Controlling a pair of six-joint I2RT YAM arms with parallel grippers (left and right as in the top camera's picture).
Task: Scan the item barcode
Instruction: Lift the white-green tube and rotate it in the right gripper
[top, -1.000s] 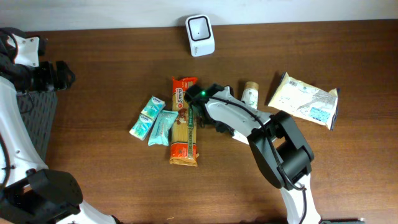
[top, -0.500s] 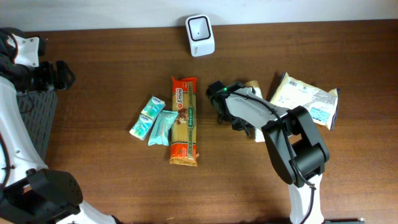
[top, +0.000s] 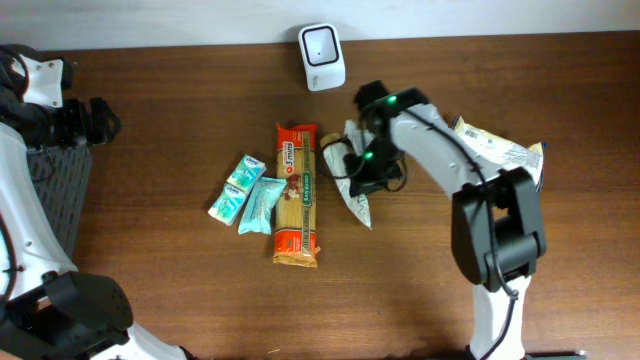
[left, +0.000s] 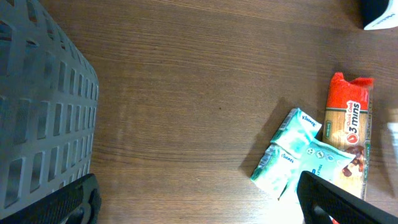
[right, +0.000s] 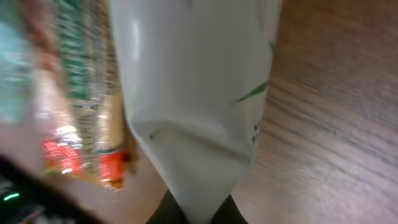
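Note:
My right gripper (top: 367, 166) is shut on a white pouch (top: 358, 207) with thin green marks, held just right of the pasta packet (top: 297, 193). In the right wrist view the pouch (right: 193, 93) fills the frame, its narrow end pinched between my dark fingertips (right: 176, 211) at the bottom edge. No barcode shows on the visible face. The white scanner (top: 322, 56) stands at the table's far edge, above and left of the pouch. Far to the left, my left gripper (top: 97, 119) is open, with bare wood between its fingers (left: 68, 199).
Two teal tissue packs (top: 247, 193) lie left of the pasta packet. A pale bag (top: 505, 165) lies at the right, partly under my right arm. A grey slatted basket (left: 37, 124) sits at the left edge.
My right gripper has closed and the arm has swung toward the scanner; the white pouch now hangs from it beside the pasta packet. The left arm has not moved.

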